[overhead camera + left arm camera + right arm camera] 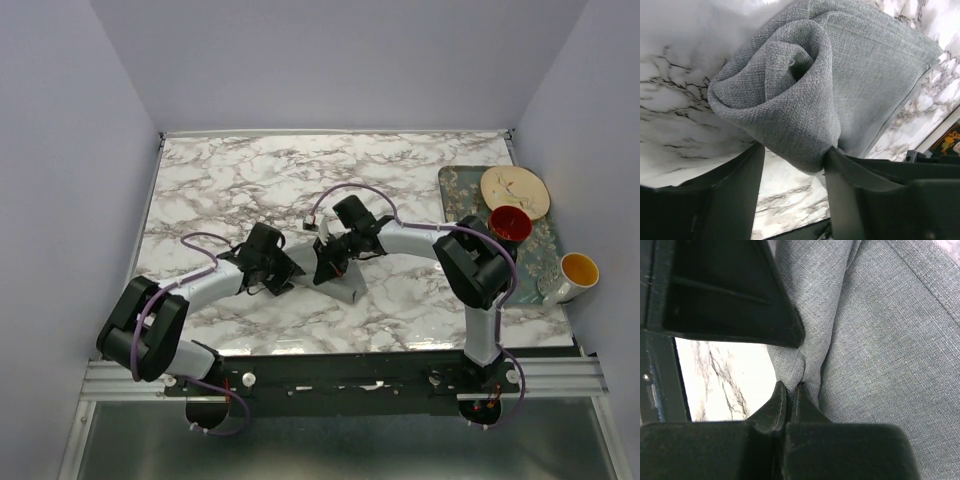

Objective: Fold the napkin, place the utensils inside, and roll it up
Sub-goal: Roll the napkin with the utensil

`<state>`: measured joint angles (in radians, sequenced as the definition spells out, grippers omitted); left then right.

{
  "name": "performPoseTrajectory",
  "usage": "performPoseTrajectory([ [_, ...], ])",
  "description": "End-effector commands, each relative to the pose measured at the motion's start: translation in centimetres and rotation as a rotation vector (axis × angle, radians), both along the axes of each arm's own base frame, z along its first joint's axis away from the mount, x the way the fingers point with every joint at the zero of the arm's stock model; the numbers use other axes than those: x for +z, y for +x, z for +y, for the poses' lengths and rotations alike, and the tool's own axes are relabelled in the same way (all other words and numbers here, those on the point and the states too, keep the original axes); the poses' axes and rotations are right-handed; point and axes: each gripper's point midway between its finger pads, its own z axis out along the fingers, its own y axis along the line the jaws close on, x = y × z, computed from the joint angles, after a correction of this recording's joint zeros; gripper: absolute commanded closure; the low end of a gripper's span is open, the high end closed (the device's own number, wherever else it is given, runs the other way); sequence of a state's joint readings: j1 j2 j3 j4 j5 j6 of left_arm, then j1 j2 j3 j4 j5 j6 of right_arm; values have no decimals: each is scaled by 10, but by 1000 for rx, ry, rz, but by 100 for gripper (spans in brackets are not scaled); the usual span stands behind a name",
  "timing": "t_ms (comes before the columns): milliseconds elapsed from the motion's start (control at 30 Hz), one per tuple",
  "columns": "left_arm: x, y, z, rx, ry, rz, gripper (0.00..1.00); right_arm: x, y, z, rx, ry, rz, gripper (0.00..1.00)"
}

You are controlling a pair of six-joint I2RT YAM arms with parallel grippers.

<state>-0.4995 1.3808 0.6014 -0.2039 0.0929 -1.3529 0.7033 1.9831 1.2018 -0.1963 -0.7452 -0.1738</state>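
Observation:
The grey-green napkin [349, 289] lies partly rolled at the table's middle, between both grippers. In the left wrist view the rolled end of the napkin [790, 90] shows as a spiral, with a flat layer behind it. My left gripper [796, 150] has its fingers on either side of the roll's lower end and touching it; from above, the left gripper [288, 270] sits left of the cloth. My right gripper [790, 389] pinches a fold of the napkin [880, 340], fingers nearly together; it also shows from above [328, 264]. No utensils are visible.
A floral grey tray [455, 185] sits at the right edge with a cream plate [514, 188] and a red cup [509, 222] on it. A white mug with a yellow inside [578, 272] stands at its near corner. The table is marble-patterned [230, 180].

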Motion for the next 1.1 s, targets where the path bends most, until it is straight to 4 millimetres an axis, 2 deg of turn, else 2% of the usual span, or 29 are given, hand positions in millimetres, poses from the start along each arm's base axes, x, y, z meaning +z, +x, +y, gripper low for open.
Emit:
performPoseTrajectory([
  [0, -6, 21, 15, 56, 116, -48, 53, -29, 4, -28, -13, -137, -88, 99],
  [33, -9, 23, 19, 53, 142, -54, 55, -31, 5, -31, -15, -151, -100, 99],
  [133, -11, 31, 24, 45, 170, -80, 73, -34, 7, -34, -27, -177, -105, 97],
  [167, -10, 31, 23, 40, 168, -84, 83, -32, 7, -33, -30, -176, -100, 94],
  [200, -9, 31, 21, 30, 165, -83, 87, -30, 6, -32, -38, -176, -94, 85],
  [267, -8, 27, 15, 17, 135, -70, 95, -20, 7, -26, -76, -191, -97, 76],
  [367, -5, 22, 8, 11, 111, -63, 100, -3, -3, -19, -174, -231, -63, 61],
  [433, -1, 21, 5, 12, 104, -62, 100, 7, -11, -16, -281, -249, 28, 58],
  [567, 7, 19, -6, 3, 87, -61, 100, 24, -14, -17, -429, -303, -6, 52],
  [667, 8, 15, -9, -4, 91, -45, 100, 30, -18, -10, -456, -312, -41, 50],
  [733, 8, 13, -11, -1, 82, -30, 100, 27, -18, -2, -460, -320, -69, 48],
  [800, 11, 13, -14, -4, 76, -34, 100, 29, -14, 4, -478, -314, -73, 48],
  [933, 12, 10, -14, -8, 79, -32, 100, 42, 4, 5, -530, -314, -158, 44],
  [1067, 10, 9, -14, -7, 80, -25, 100, 56, 8, 8, -509, -302, -187, 43],
])
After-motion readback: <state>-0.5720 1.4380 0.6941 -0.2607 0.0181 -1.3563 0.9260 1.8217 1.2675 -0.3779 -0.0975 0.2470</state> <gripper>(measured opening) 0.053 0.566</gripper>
